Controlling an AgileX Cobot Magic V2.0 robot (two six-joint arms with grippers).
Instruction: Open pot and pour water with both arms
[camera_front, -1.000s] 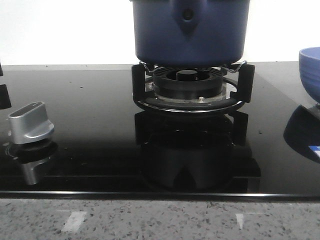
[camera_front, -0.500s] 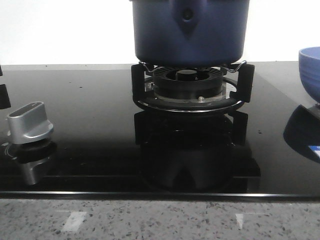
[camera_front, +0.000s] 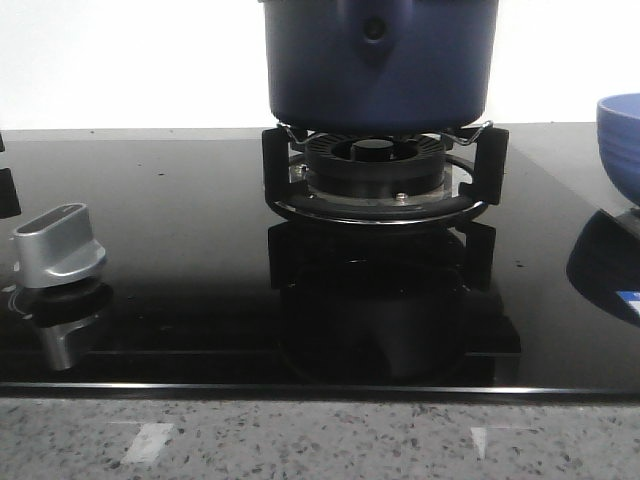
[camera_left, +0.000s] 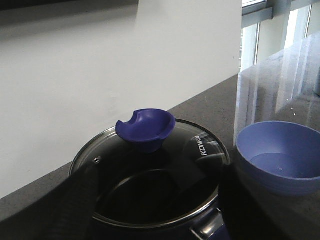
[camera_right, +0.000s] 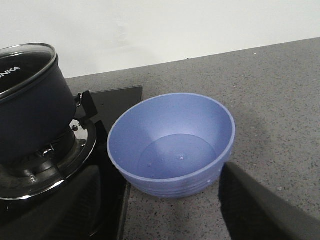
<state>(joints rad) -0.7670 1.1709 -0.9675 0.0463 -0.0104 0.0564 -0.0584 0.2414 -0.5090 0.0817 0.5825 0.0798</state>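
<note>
The pot sits on the burner stand, glass lid on; the lid's blue knob lies ahead of the left gripper, jaws spread wide and empty, likely the nearer arm. The right gripper, open and empty, faces the bowl beside the pot

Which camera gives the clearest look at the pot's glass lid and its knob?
The left wrist view: it looks down on the glass lid and its blue knob, seated on the pot. The right wrist view catches only the lid's edge; the front view crops it out entirely.
</note>
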